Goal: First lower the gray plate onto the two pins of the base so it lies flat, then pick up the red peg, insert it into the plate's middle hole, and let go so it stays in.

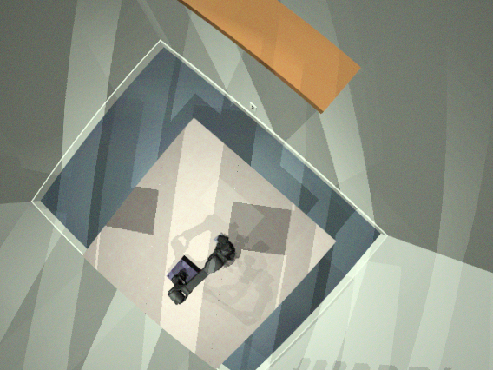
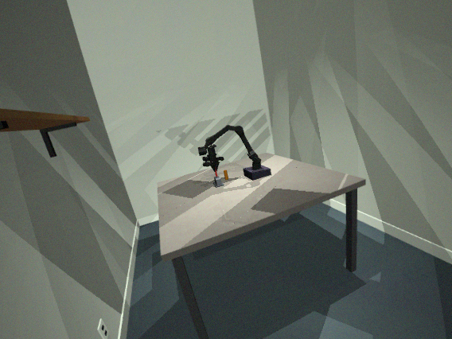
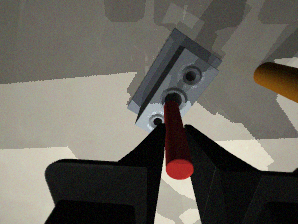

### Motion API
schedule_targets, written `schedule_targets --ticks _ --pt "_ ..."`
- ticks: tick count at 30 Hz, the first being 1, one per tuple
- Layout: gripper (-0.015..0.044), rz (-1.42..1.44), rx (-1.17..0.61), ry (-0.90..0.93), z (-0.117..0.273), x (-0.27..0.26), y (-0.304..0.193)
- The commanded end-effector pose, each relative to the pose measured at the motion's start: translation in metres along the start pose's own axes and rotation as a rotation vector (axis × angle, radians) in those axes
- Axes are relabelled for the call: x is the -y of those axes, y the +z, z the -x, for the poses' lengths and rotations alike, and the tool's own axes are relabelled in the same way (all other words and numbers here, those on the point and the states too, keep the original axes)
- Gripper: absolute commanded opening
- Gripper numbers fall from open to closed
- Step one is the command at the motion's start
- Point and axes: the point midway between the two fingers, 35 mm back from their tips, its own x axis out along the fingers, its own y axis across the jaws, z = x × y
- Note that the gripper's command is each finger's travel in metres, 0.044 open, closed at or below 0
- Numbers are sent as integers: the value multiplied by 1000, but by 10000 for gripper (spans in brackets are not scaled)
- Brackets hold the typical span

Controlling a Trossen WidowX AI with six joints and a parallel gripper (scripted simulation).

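The gray plate (image 3: 185, 60) lies on the gray base (image 3: 157, 77), its two outer holes and larger middle hole facing up. It looks flat. Together they show as a small gray block (image 2: 218, 182) in the exterior view. My gripper (image 3: 174, 129) (image 2: 216, 170) is shut on the red peg (image 3: 178, 147) (image 2: 216, 174) and holds it above the plate. The peg's far end overlaps the lower edge of the middle hole in the wrist view. Whether the tip is in the hole or just over it cannot be told. In the top view the arm hides the peg.
An orange cylinder (image 3: 281, 81) (image 2: 225, 175) stands on the table (image 2: 191, 215) close beside the base, towards the arm's dark mount (image 2: 257, 173) (image 1: 187, 267). An orange shelf (image 1: 286, 48) (image 2: 40, 119) is on the wall, away from the arm.
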Motion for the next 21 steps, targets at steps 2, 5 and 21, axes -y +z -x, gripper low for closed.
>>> schedule_targets --ticks 2,5,21 --pt "0 3 -2 -7 -1 1 0" --pt "0 3 -2 -7 -1 1 0" --pt "0 3 -2 -7 -1 4 0"
